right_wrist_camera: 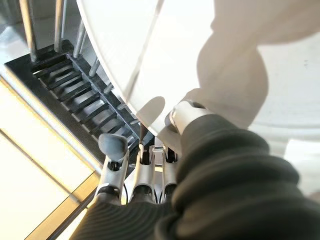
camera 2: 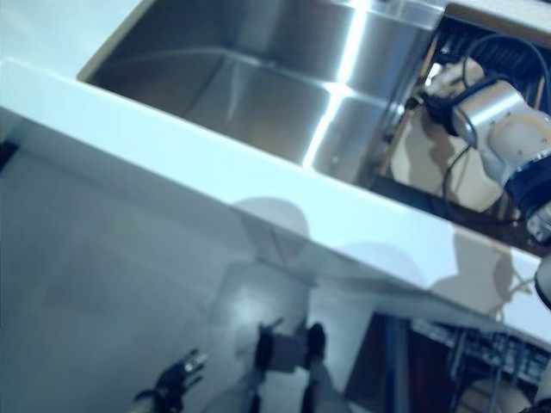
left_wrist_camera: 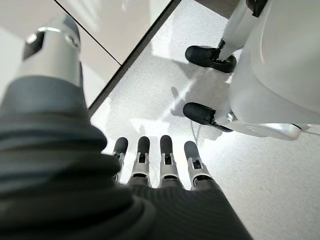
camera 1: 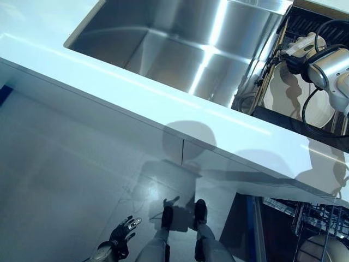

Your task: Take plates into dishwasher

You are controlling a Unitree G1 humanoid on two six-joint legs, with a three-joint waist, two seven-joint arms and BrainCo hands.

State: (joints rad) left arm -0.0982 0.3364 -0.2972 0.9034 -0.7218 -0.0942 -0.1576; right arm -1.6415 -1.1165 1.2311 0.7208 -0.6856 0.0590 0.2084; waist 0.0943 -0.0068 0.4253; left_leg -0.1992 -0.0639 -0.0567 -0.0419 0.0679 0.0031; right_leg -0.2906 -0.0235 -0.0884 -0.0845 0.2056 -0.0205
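My right hand (right_wrist_camera: 150, 165) pinches the rim of a white plate (right_wrist_camera: 240, 60) standing in the drying rack (right_wrist_camera: 75, 95). Left hand (left_wrist_camera: 160, 160) hangs relaxed over the floor (left_wrist_camera: 280, 190).

No legible txt, labels, nos. or signs on any surface in any view.

From my head cameras I look down on a stainless steel sink (camera 1: 180, 49), its basin bare and streaked with bright reflections. A white bench (camera 1: 136, 98) runs across in front of it, its edge slanting from upper left to lower right. Below the bench I see pale cabinet fronts (camera 1: 82, 153) and, further down, a light speckled floor (left_wrist_camera: 280, 175).
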